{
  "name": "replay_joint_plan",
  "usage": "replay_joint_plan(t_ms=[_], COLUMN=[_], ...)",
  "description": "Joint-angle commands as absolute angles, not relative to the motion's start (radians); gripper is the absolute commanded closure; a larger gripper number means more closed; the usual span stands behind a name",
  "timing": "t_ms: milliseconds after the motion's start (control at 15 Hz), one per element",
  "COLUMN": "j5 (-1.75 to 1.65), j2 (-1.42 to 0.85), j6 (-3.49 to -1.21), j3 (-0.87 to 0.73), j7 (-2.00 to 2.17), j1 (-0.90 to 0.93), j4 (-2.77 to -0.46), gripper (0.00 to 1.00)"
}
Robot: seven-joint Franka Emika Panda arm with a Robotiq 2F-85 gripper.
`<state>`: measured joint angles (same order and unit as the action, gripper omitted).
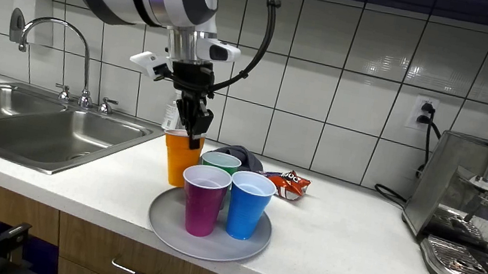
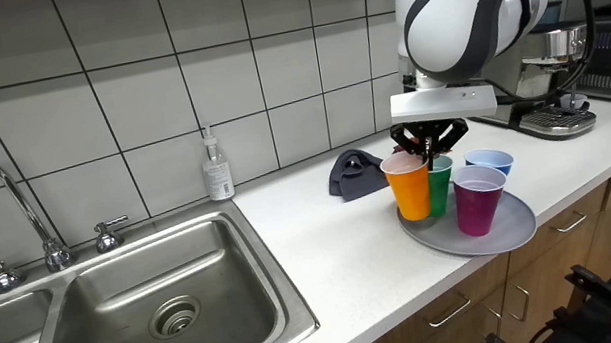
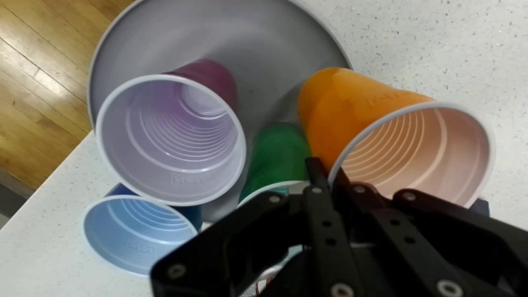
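My gripper (image 3: pixel 327 171) is shut on the rim of an orange cup (image 3: pixel 330 111), one finger inside the wall and one outside. In both exterior views the gripper (image 1: pixel 195 142) points down at the orange cup (image 1: pixel 179 163), whose base is at the edge of a grey plate (image 1: pixel 208 247). Whether that base touches the plate I cannot tell. A green cup (image 3: pixel 280 152) stands right beside the outer finger, partly hidden by it. The magenta cup (image 1: pixel 203 208) and blue cup (image 1: pixel 246 210) stand upright on the plate.
A steel double sink (image 2: pixel 169 316) with a faucet (image 2: pixel 7 182) lies to one side. Behind the cups are a dark cloth (image 2: pixel 356 172) and a red snack packet (image 1: pixel 289 184). A soap bottle (image 2: pixel 216 170) stands by the wall. An espresso machine (image 1: pixel 480 206) is farther along the counter.
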<state>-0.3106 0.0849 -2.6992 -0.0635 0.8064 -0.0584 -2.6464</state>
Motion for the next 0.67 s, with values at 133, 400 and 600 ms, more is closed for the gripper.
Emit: replay_joint_plan(t_ms=[133,400,600], j5=[-0.342,-0.348,-0.353], j2=[0.125,0.124,0.122], j6=[-2.68,-2.678,-2.676], j3=[-0.049,-0.051,-0.053], j7=[0.788,0.788,0.788], j1=[-0.094,-0.1,-0.107], j4=[-2.677,-2.683,-2.685], gripper=[0.99,0.99,0.99])
